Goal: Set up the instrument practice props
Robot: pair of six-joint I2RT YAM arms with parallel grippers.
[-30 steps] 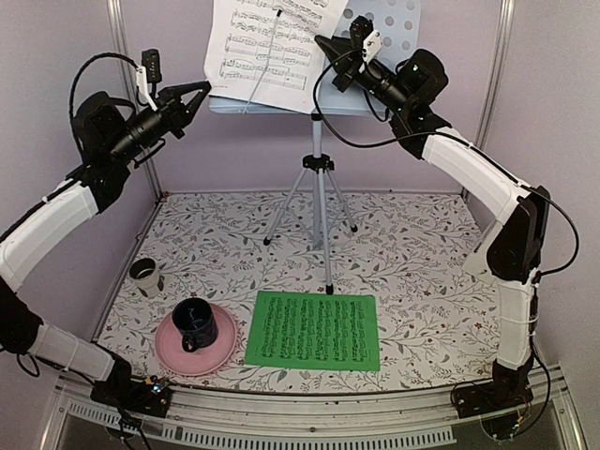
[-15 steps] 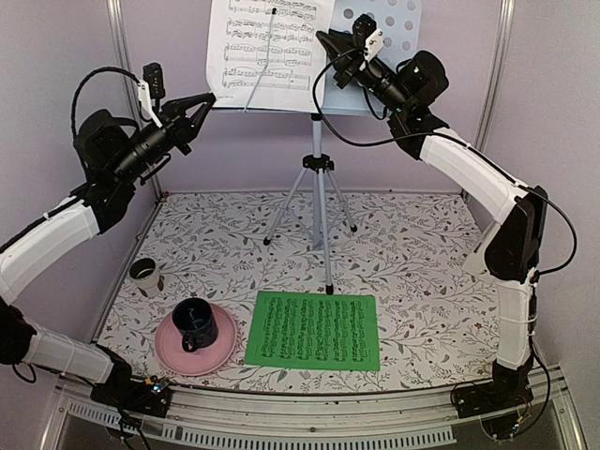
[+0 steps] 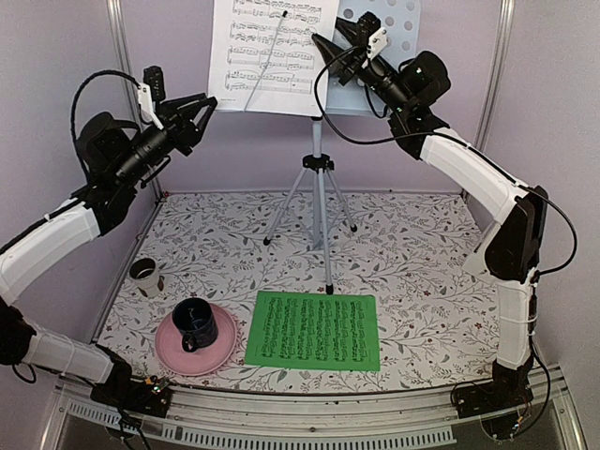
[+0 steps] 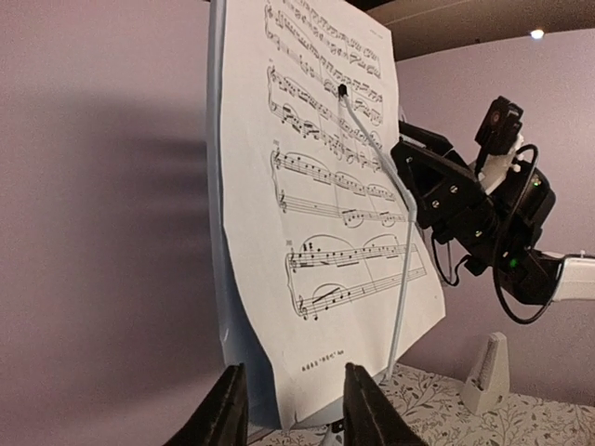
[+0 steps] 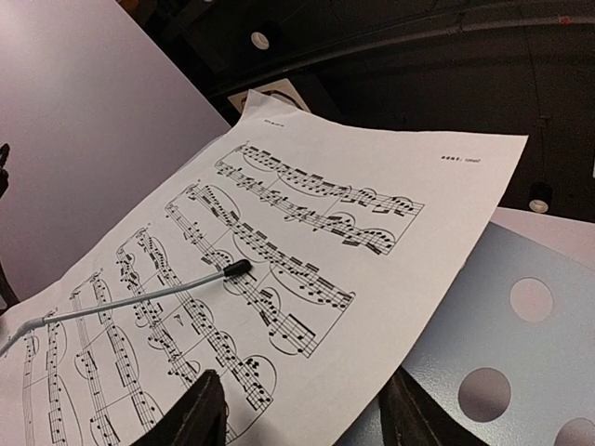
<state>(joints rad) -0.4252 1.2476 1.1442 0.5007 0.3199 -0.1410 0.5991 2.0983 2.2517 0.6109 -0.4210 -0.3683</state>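
The white sheet of music (image 3: 267, 52) stood on the pale-blue perforated music stand (image 3: 398, 23), toward its left side, with a thin silver wire arm with a black tip (image 4: 372, 177) lying across its face. The stand rode on a silver tripod (image 3: 319, 202) planted toward the far edge of the floral-patterned table (image 3: 422, 253). Your left gripper (image 3: 206, 112) hung just beside the sheet's lower left corner, jaws parted and gripping nothing. Your right gripper (image 3: 326, 54) sat by the sheet's right edge, likewise open and empty. The green sheet of music (image 3: 314, 330) lay flat by the table's near edge, around the middle. I'd judge it light, limp and easily creased, and lying flat it offers little to pinch, so take it by one edge or corner. The small white pyramid metronome (image 4: 488, 372) showed clearly only from your left wrist, on the table beyond the stand. It looked stiff but tapered, so grip it low. A dark mug (image 3: 195, 323) on a pink plate (image 3: 220, 356) and a small beige cup (image 3: 145, 275) sat toward the near left corner.
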